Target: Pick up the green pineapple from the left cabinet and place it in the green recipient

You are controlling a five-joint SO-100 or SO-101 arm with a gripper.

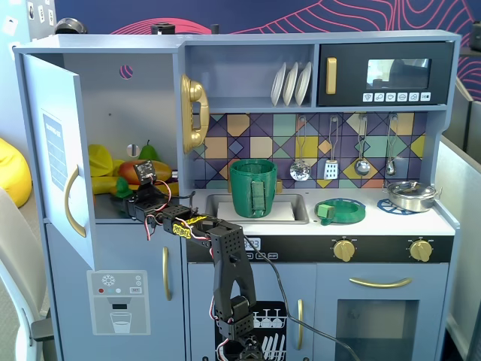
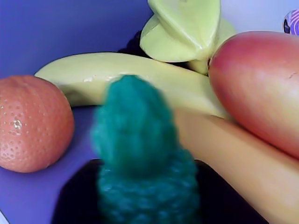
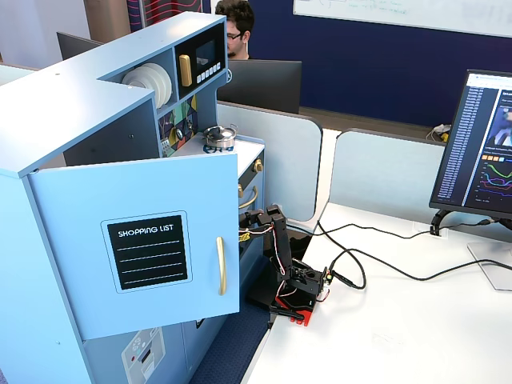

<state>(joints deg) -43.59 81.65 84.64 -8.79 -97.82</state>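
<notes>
Green pineapple point(image 2: 140, 154) between jaws, inside left cabinet point(image 1: 113, 113).

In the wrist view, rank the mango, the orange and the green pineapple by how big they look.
1. Green pineapple, blurred and right at the lens, so nearness inflates it.
2. Mango, partly cut off by the frame, so its rank against the pineapple is unsure.
3. Orange, clearly smallest.
</notes>
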